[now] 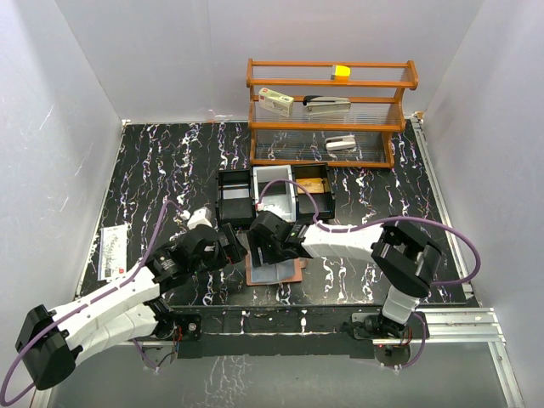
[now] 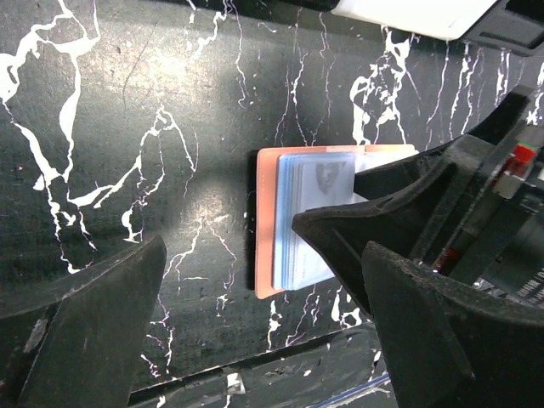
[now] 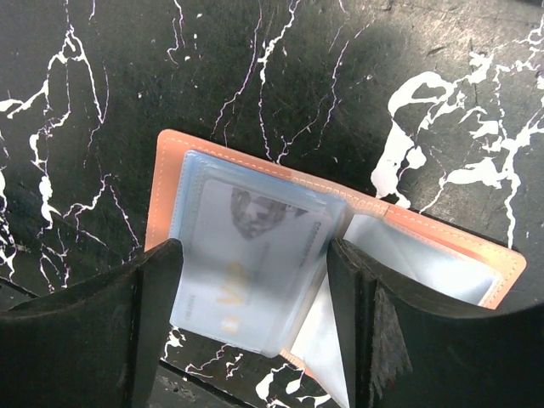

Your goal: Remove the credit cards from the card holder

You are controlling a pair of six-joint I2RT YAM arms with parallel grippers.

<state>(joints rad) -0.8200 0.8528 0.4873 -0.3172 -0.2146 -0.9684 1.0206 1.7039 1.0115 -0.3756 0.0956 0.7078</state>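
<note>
From above, the card holder (image 1: 274, 272) lies open near the middle of the tabletop's (image 1: 170, 170) near edge, the right pincer (image 1: 257, 251) over it and the left pincer (image 1: 231, 246) just beside it to the left. The left wrist view shows the left pincer's jaws spread wide with nothing between them, the holder beyond them. In the right wrist view, the right pincer's fingers (image 3: 93, 331) flank a sleeved card (image 3: 255, 255) on the holder's pale inside; whether they clamp it I cannot tell.

Bright, even overhead light — soft shadows; wrist views blur close up.
</note>
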